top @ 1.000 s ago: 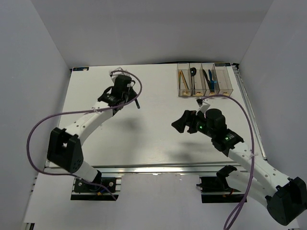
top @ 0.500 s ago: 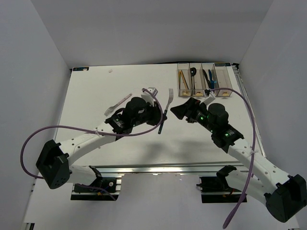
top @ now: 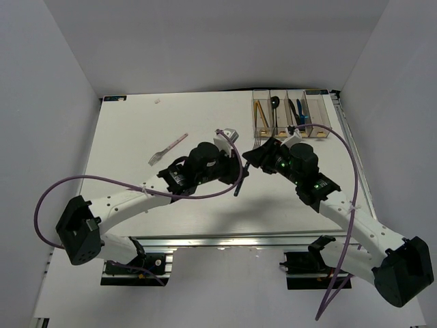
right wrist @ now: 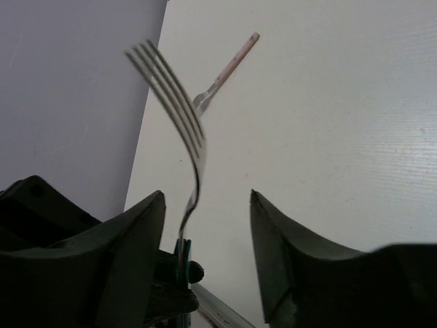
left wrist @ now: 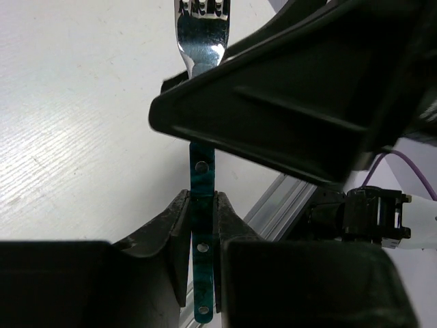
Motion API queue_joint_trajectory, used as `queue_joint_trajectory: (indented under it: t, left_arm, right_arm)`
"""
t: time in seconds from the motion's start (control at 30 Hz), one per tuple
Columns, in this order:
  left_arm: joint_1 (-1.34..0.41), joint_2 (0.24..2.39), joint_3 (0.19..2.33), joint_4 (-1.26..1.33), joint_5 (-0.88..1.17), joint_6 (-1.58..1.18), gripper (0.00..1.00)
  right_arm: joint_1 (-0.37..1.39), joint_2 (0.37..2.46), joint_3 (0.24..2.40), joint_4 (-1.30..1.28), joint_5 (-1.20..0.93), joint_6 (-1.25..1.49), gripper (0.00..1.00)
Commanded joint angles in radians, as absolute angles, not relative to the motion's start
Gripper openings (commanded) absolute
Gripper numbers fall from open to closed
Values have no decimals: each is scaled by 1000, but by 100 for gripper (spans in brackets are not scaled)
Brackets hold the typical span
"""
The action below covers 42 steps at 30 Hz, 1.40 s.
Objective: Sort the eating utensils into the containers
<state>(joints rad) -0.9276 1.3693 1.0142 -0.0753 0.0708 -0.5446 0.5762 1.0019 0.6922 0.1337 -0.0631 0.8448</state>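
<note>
A fork with a teal handle and silver tines stands upright in my left gripper, which is shut on the handle. In the top view this gripper is at the table's middle. My right gripper meets it from the right. Its jaws are open around the fork's neck, which runs close to the left finger, and the tines rise above. A second fork with a pinkish handle lies flat on the table to the left, and shows again in the right wrist view. The containers stand at the far right.
The bins hold orange chopsticks, a black spoon and a blue-handled knife. The table's metal front rail runs below both arms. Purple cables loop beside each arm.
My left arm has swung from left of centre to the middle, carrying the teal fork. My right gripper has come in around its neck, and its jaws have narrowed.
</note>
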Motion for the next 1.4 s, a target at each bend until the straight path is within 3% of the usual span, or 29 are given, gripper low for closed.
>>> queue_joint_trajectory:
  t: [0.0, 0.03, 0.1, 0.13, 0.23, 0.3, 0.37, 0.4, 0.5, 0.63, 0.97, 1.17, 1.37]
  left_arm:
    - [-934, 1368, 1081, -52, 41, -529, 0]
    - [-934, 1373, 1098, -69, 34, -520, 0]
    - [-934, 1385, 1112, -80, 29, -512, 2]
    - [-934, 1390, 1118, -89, 17, -509, 5]
    - [-934, 1394, 1135, -118, -24, -496, 40]
    - [-934, 1390, 1157, -162, -104, -495, 74]
    - [-934, 1382, 1192, -268, -218, -495, 83]
    - [-936, 1376, 1207, -317, -273, -495, 97]
    - [-933, 1335, 1236, -490, -464, -486, 98]
    - [-933, 1235, 1201, -659, -621, -468, 98]
    - [-933, 1013, 947, -724, -677, -446, 98]
    - [-933, 956, 879, -664, -643, -439, 98]
    - [-933, 1063, 890, -695, -693, -459, 97]
  right_arm:
    - [575, 1019, 729, 143, -77, 890, 55]
    - [575, 1025, 727, 155, -83, 887, 41]
    - [575, 1029, 724, 173, -115, 874, 24]
    - [575, 1031, 727, 184, -124, 871, 0]
    - [572, 1058, 768, 167, -127, 821, 0]
    - [560, 1086, 866, 45, -74, 770, 0]
    - [493, 1158, 945, -85, -66, 663, 0]
    - [456, 1193, 990, -128, -69, 620, 0]
    - [266, 1391, 1222, -339, -62, 413, 0]
    - [126, 1734, 1662, -607, 113, 256, 0]
    - [-57, 2199, 2343, -612, 150, 161, 0]
    - [-60, 2252, 2257, -396, 94, -29, 0]
    - [-61, 2324, 2211, -215, 84, -75, 0]
